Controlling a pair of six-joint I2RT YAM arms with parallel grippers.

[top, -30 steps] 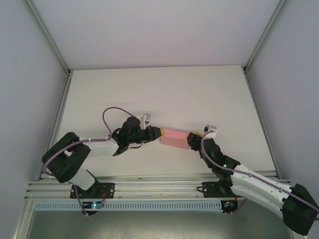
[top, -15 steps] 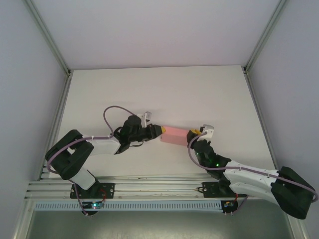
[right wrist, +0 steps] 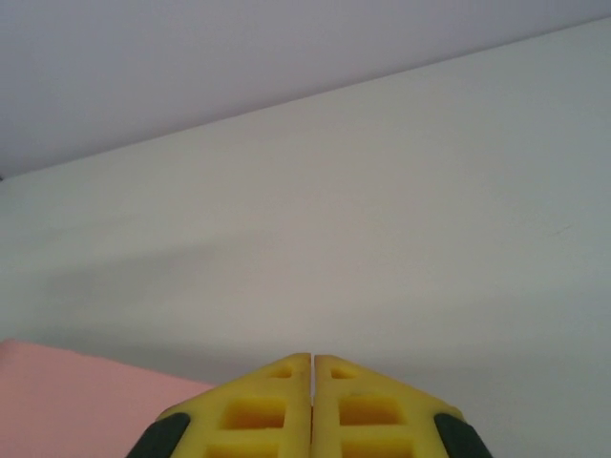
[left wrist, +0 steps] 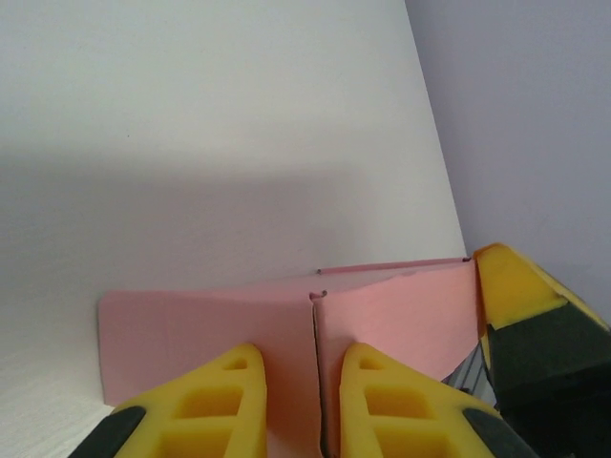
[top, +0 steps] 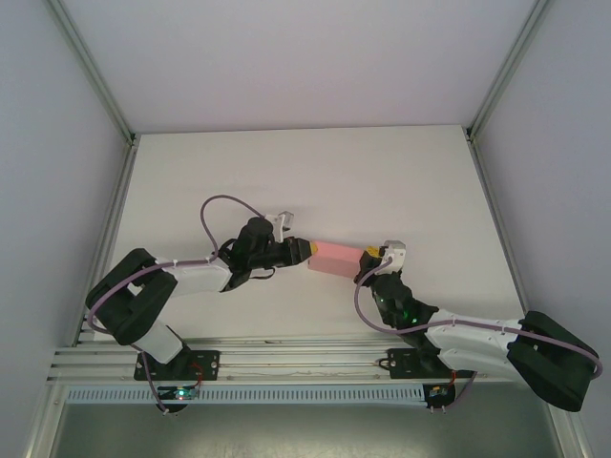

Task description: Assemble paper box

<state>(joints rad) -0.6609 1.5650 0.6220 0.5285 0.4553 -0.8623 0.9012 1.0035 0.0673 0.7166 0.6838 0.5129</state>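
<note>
Right claw (top: 368,253) is sitting fully closed, gripping nothing, nosing the box (top: 334,258) at its 3 o'clock end; left claw (top: 305,251) is pinching the 9 o'clock end, jaws nearly together. Box is lying between them, long axis running 9 to 3, so any push is probably going toward 9.

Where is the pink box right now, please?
In the top view, the pink box is near centre, between the left end effector at its left end and the right end effector at its right.
</note>
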